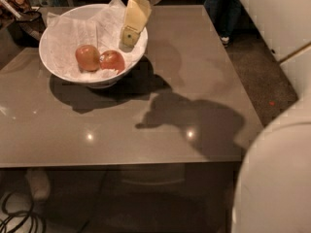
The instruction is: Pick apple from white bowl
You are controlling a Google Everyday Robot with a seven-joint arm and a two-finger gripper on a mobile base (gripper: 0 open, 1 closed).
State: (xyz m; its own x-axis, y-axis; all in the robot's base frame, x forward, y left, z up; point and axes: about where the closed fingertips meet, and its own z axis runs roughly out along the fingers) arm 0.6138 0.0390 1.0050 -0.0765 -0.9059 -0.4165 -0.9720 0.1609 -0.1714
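Our gripper (pixel 128 37) hangs over the white bowl's (pixel 44 57) rim; it is spread. The apple (pixel 112 60) lies in the bowl just beside it, touching a paler apple (pixel 88 57).

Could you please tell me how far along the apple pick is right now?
Approach is still under way: the gripper hovers over the white bowl near its rim. Nothing is grasped; the apple lies inside beside a paler apple. Descending, gripping and lifting remain.
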